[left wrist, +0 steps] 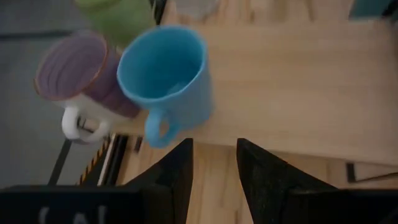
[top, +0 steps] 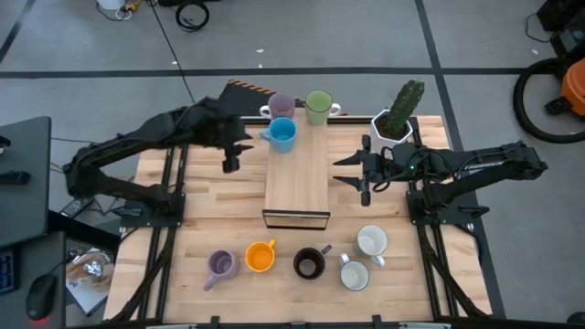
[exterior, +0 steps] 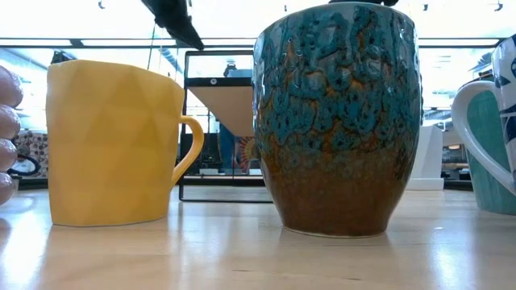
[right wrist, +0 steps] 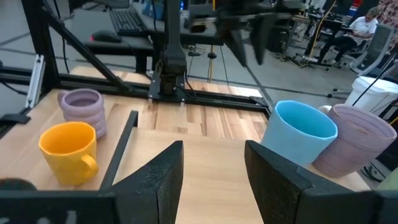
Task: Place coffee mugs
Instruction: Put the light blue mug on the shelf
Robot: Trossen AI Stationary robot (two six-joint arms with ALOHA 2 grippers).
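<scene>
A wooden riser [top: 297, 183] stands mid-table. On its far end stand the light blue mug [top: 281, 134], a lilac mug [top: 281, 105] and the green mug [top: 318, 107]. Along the near edge stand another lilac mug [top: 221, 265], the orange mug [top: 260, 257], the black mug [top: 309, 263] and two white mugs [top: 355, 274] [top: 371, 241]. My left gripper [top: 230, 161] hovers open just left of the blue mug [left wrist: 165, 68], whose handle [left wrist: 157, 126] faces it. My right gripper [top: 347, 172] waits open at the riser's right side [right wrist: 214, 162].
A white faceted pot with a green cactus [top: 395, 121] stands at the far right, close behind my right gripper. The riser's top is bare wood from its middle to its near end. In the low view the orange mug [exterior: 113, 145] and black mug [exterior: 339, 121] fill the foreground.
</scene>
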